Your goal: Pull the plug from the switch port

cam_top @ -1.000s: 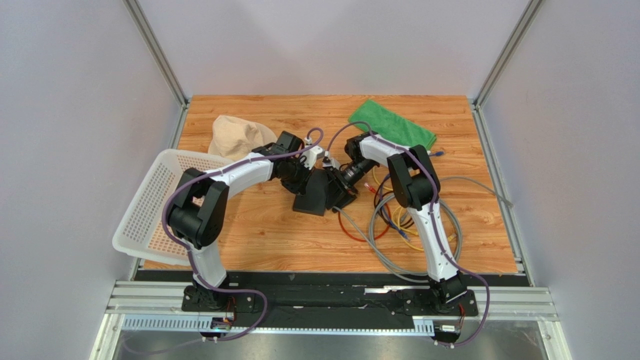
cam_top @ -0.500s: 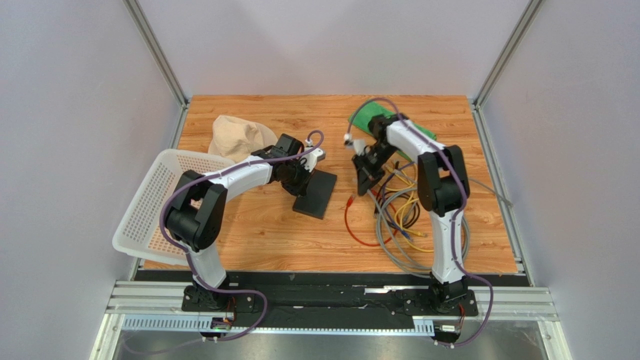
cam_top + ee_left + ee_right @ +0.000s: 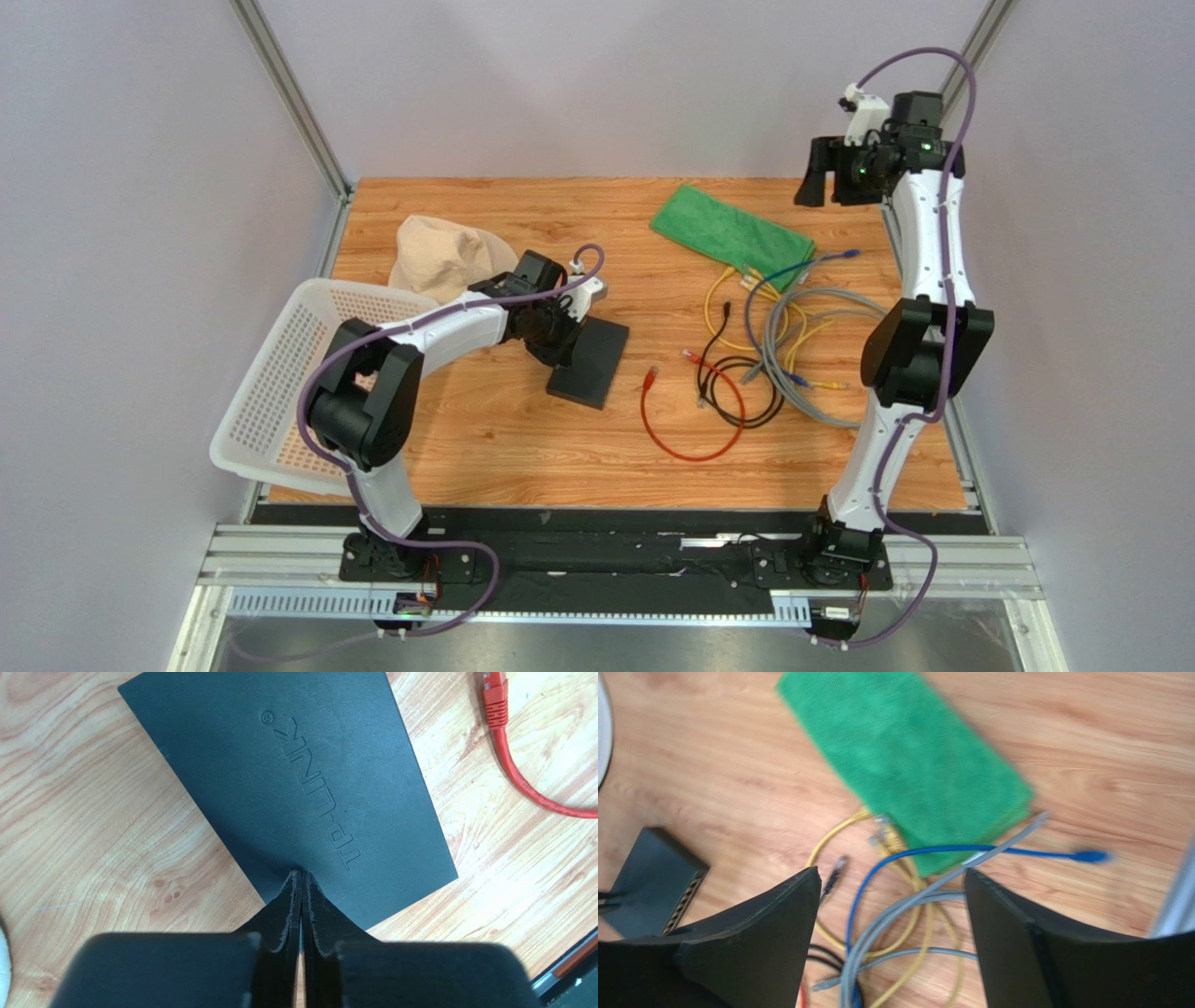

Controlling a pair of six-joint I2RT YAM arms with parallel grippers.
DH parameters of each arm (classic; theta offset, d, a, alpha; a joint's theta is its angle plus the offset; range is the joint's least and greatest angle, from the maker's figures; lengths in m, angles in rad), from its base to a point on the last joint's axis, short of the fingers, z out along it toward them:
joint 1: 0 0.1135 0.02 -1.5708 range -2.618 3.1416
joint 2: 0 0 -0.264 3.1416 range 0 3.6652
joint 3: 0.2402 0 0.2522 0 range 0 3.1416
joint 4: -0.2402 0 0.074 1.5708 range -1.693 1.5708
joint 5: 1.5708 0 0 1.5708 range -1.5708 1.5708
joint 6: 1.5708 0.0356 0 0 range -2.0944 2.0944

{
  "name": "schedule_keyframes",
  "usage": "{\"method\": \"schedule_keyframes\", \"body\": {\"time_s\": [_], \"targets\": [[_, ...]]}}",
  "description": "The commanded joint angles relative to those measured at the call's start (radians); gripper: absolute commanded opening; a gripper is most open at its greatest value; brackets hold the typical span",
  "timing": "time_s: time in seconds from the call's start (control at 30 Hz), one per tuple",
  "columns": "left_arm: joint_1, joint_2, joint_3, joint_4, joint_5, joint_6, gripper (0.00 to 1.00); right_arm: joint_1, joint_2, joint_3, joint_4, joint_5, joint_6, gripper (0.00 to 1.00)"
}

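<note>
Matte-black, the switch (image 3: 295, 777) is laid flat on the wooden table (image 3: 491, 434), left of centre. It is touched on its top face by the left gripper (image 3: 302, 875), whose fingers are closed tightly together with nothing between them. The right gripper (image 3: 891, 875) is raised high over the far right corner, spread wide and empty, above loose cables (image 3: 765, 350) and a green cloth (image 3: 906, 756).

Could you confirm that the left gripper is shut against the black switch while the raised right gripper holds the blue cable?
Not quite: the raised right gripper holds nothing. The right wrist view shows it open and empty, with the blue cable lying loose below it. The left gripper is shut against the switch.
</note>
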Motion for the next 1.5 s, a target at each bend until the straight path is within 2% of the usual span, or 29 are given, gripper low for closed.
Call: {"method": "schedule_keyframes", "body": {"time_s": [0.0, 0.03, 0.07, 0.13, 0.3, 0.37, 0.47, 0.67, 0.83, 0.87, 0.9, 1.07, 1.23, 1.37, 1.47], "targets": [[-0.004, -0.023, 0.023, -0.060, -0.025, 0.046, 0.38, 0.191, -0.091, -0.107, 0.039, 0.044, 0.048, 0.81], [-0.004, -0.026, 0.032, -0.066, -0.034, 0.050, 0.43, 0.218, -0.121, -0.119, 0.053, 0.083, 0.055, 0.81], [-0.004, -0.028, 0.043, -0.068, -0.043, 0.054, 0.55, 0.267, -0.134, -0.125, 0.054, 0.146, 0.056, 0.82], [-0.004, -0.034, 0.078, -0.074, -0.073, 0.072, 0.59, 0.312, -0.172, -0.150, 0.070, 0.186, 0.055, 0.82], [-0.004, -0.041, 0.172, -0.097, -0.109, 0.123, 0.60, 0.439, -0.221, -0.236, 0.102, 0.309, 0.079, 0.91], [-0.002, -0.055, 0.193, -0.103, -0.120, 0.129, 0.61, 0.494, -0.244, -0.311, 0.122, 0.391, 0.093, 0.93], [0.013, -0.078, 0.252, -0.129, -0.065, 0.074, 0.61, 0.580, -0.288, -0.475, 0.174, 0.533, 0.111, 0.99], [0.013, -0.127, 0.266, -0.114, -0.063, 0.040, 0.63, 0.706, -0.384, -0.743, 0.199, 0.519, 0.102, 0.99], [0.013, -0.159, 0.137, -0.071, -0.149, -0.006, 0.69, 0.740, -0.375, -0.767, 0.196, 0.521, 0.102, 1.00], [0.012, -0.181, 0.114, -0.061, -0.157, -0.038, 0.89, 0.745, -0.370, -0.762, 0.194, 0.527, 0.102, 1.00], [0.012, -0.192, 0.070, -0.041, -0.168, -0.047, 0.99, 0.743, -0.365, -0.748, 0.189, 0.530, 0.099, 1.00], [0.013, -0.224, 0.008, -0.025, -0.266, -0.047, 0.99, 0.743, -0.358, -0.740, 0.199, 0.587, 0.082, 1.00], [0.022, -0.218, 0.015, -0.025, -0.272, -0.044, 0.99, 0.743, -0.353, -0.734, 0.206, 0.614, 0.061, 1.00], [0.065, -0.207, 0.101, -0.050, -0.298, -0.016, 0.99, 0.742, -0.348, -0.692, 0.206, 0.669, 0.049, 1.00], [0.146, -0.206, 0.188, -0.086, -0.283, -0.033, 0.99, 0.725, -0.330, -0.630, 0.208, 0.713, 0.035, 1.00]]}}
